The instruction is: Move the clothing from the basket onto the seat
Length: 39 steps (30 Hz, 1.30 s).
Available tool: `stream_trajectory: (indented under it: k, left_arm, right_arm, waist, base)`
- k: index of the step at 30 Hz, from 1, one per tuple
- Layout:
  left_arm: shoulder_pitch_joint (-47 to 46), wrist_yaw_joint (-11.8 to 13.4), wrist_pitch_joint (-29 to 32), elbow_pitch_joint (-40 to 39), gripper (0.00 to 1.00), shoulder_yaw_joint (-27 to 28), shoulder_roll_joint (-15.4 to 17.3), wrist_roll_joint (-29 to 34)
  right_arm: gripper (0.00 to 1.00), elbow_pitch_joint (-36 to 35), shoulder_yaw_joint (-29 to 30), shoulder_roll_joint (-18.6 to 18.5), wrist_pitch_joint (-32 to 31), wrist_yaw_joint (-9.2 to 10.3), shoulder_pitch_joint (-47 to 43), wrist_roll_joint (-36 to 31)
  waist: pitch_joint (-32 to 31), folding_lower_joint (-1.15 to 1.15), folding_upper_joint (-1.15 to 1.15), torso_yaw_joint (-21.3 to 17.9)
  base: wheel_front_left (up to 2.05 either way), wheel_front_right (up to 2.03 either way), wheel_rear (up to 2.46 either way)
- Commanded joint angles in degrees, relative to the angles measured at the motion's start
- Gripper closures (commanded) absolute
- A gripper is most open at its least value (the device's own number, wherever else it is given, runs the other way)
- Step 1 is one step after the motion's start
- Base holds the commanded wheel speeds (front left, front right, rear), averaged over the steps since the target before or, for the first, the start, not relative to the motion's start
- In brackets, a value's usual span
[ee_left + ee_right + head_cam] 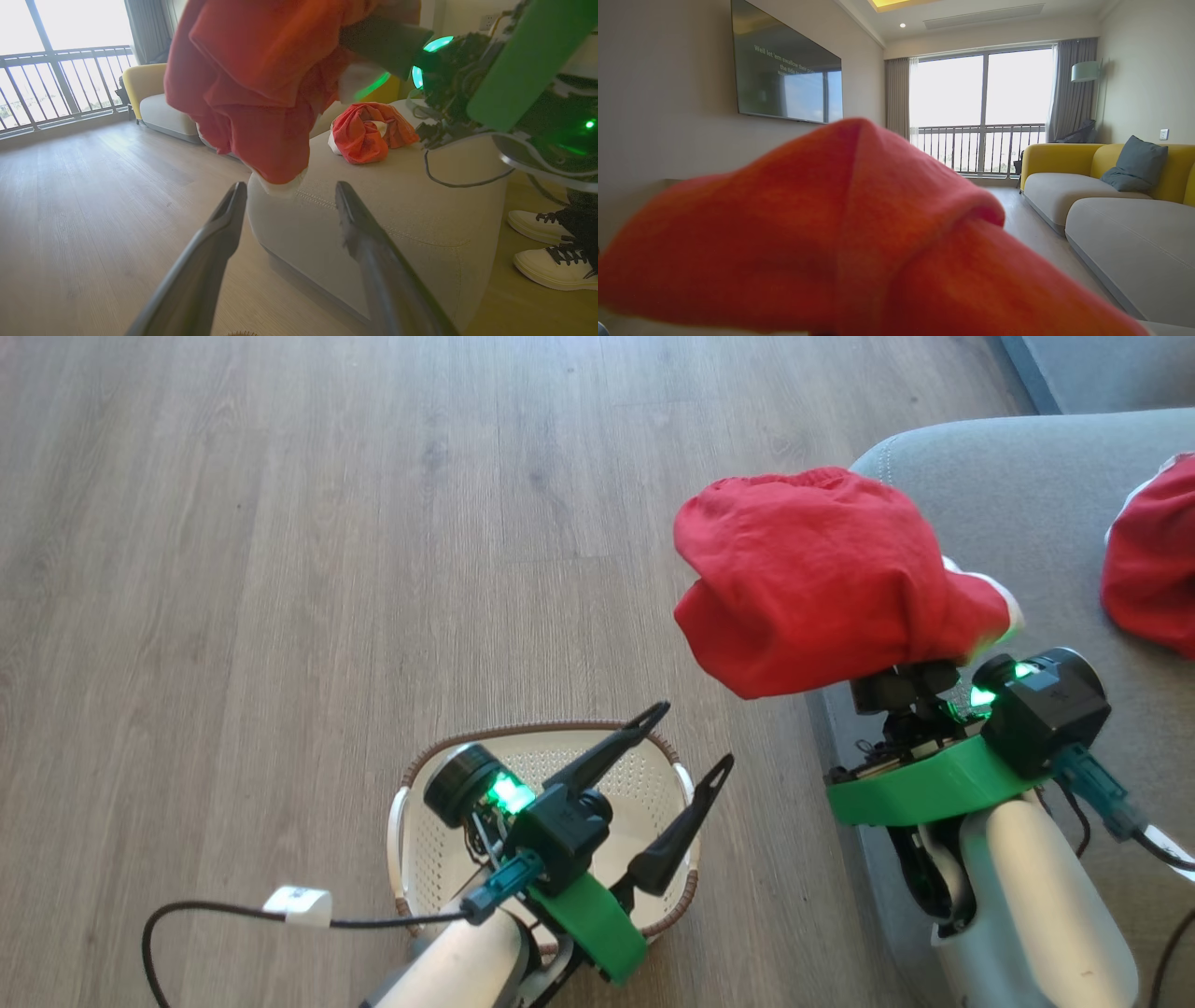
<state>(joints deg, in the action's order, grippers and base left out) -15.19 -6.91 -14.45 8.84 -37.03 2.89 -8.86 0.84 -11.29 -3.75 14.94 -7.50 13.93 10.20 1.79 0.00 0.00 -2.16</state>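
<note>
Left gripper (695,735) spread wide, empty, above basket (420,859) on wood floor (280,569). Right gripper (910,686) clenched on red garment (822,588), raised at edge of grey sofa seat (1018,495). Second red garment (1153,560) lies on seat

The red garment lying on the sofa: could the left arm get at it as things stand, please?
Probably not directly: the right gripper, gripping a second garment, and its forearm stand between the open left gripper and the lying garment on the sofa.
</note>
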Motion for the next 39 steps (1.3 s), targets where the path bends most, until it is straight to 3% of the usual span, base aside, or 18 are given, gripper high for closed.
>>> stream_trajectory:
  k: [1, 14, 39]
  left_arm:
    - [-1.1, -0.2, -0.5, -1.1, 0.00, 2.1, 0.0, -0.1]
    - [3.7, -0.6, -0.5, 2.2, 0.00, 2.8, 1.0, 0.3]
    - [8.0, -0.6, -0.5, -1.4, 0.00, 3.3, 0.9, 1.1]
  right_arm:
    - [1.00, -2.5, -0.6, 0.9, 0.1, 0.01, 2.2, -0.5]
    - [1.00, -3.5, 1.6, 0.9, 0.1, 0.01, 2.1, -1.7]
    - [1.00, -4.7, 4.6, -0.7, 0.1, 0.01, 1.7, -1.8]
  waist:
    - [0.0, 0.00, 0.00, 0.0]
    - [-0.4, 0.00, 0.00, -0.8]
    - [0.6, 0.00, 0.00, -2.4]
  base:
    - [0.00, 0.00, 0.00]
    - [0.00, 0.00, 0.00]
    - [0.00, 0.00, 0.00]
